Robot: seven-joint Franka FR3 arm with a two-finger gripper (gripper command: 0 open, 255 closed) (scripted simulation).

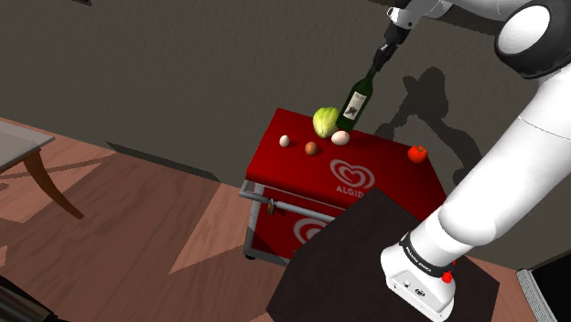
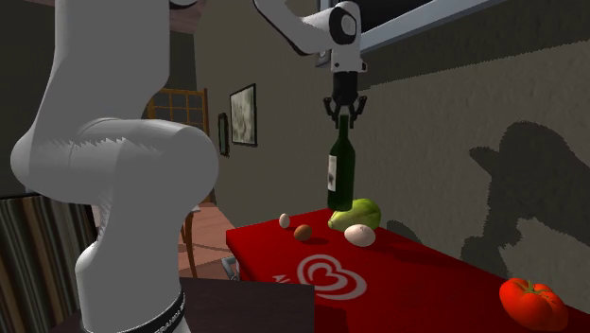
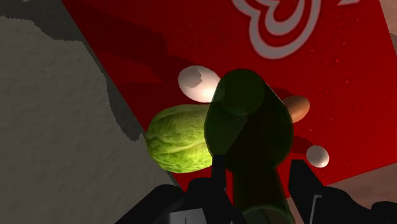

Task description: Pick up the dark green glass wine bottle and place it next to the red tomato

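A dark green wine bottle [image 1: 357, 102] [image 2: 340, 175] with a pale label hangs upright above the back of the red freezer chest [image 1: 384, 178] [image 2: 425, 284]. My gripper [image 1: 378, 60] [image 2: 341, 115] is shut on its neck from above. In the wrist view the bottle [image 3: 251, 127] runs away from the gripper [image 3: 257, 191], with the black fingers clasping its neck on either side. The red tomato [image 1: 417, 154] [image 2: 532, 303] lies on the chest's far end, toward the shoulder view's right, well apart from the bottle.
Below the bottle sit a green lettuce [image 1: 325, 121] [image 2: 357, 215] [image 3: 180, 139], a white egg [image 1: 340, 138] [image 2: 359, 235], a brown egg [image 1: 311, 147] [image 2: 303, 232] and a small white egg [image 1: 285, 141] [image 2: 285, 219]. A grey wall stands just behind. A wooden table [image 1: 18, 146] is far left.
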